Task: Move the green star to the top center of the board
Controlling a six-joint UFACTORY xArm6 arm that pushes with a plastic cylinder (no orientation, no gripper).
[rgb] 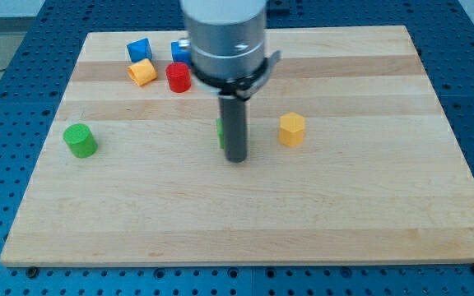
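My tip [235,158] rests on the board near its middle. A green block [220,132] shows only as a thin sliver at the rod's left edge, just above the tip; the rod hides most of it, so its shape cannot be made out. The tip sits on the block's bottom side, touching or nearly so. The wooden board [245,222] fills most of the view.
A yellow hexagonal block [292,129] lies right of the rod. A green cylinder [80,140] lies at the left. At the top left are a blue block [139,49], a yellow block [141,71], a red cylinder [178,76] and another blue block [179,52], partly hidden by the arm.
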